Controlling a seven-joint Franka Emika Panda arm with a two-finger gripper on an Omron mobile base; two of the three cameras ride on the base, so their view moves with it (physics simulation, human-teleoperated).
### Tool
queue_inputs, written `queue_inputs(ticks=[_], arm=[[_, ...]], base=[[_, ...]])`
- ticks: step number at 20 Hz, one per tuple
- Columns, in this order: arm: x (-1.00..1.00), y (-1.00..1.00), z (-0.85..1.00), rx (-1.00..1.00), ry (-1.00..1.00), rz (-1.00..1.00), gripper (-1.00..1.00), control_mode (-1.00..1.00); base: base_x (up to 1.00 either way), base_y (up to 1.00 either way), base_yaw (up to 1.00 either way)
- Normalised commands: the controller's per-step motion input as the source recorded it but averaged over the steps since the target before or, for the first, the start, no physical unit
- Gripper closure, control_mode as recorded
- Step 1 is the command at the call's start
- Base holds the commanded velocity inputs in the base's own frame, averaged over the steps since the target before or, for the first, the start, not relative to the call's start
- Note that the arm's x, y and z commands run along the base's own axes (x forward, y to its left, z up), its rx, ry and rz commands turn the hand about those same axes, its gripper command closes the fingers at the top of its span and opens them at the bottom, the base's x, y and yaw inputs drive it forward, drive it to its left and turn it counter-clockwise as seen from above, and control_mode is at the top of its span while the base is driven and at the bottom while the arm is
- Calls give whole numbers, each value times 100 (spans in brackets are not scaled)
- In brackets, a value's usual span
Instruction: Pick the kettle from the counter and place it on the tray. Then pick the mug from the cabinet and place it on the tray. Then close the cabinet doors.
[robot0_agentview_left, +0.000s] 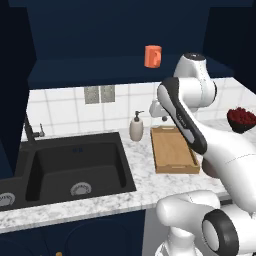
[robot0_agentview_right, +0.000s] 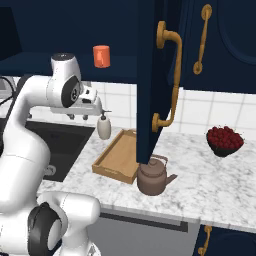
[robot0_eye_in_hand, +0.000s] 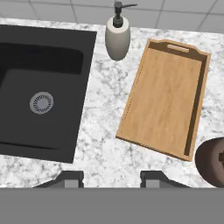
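Nearest my hand camera, the gripper (robot0_eye_in_hand: 111, 178) hangs above bare marble with its 2 dark fingertips (robot0_eye_in_hand: 70, 178) set apart and nothing between them, so I read it as released. From there I go by size. I see the counter (robot0_agentview_right: 200, 187), white-grey speckled marble, running the width of both base views. Above it stands the navy cabinet (robot0_agentview_left: 100, 40) with its doors swung wide; 1 door (robot0_agentview_right: 150, 75) with a long brass handle (robot0_agentview_right: 170, 80) juts toward my right base camera. Set into the counter is the black sink (robot0_agentview_left: 75, 165) with a round drain. Right of the sink lies the wooden tray (robot0_eye_in_hand: 168, 96), bare inside, with the cream soap dispenser (robot0_eye_in_hand: 117, 37) just beside its far left corner. I find the kettle (robot0_agentview_right: 154, 177), squat and brown, standing upright on the counter just beside the tray's near right corner, partly behind the open door's lower edge. A dark bowl of red fruit (robot0_agentview_right: 225, 141) sits well apart to the right. Smallest, the orange mug (robot0_agentview_right: 101, 56) stands on the cabinet shelf.
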Motion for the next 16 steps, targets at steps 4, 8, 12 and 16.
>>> queue_inputs(ticks=[4, 8, 12, 16], arm=[[-27, 0, 0, 0, -18, 0, -100, -100], [-64, -12, 10, 0, -61, 0, -100, -100], [-29, -8, 59, 0, -58, 0, -100, -100], [1, 1, 84, 0, -42, -2, -100, -100]], base=[[0, 0, 0], [0, 0, 0], [0, 0, 0], [0, 0, 0]])
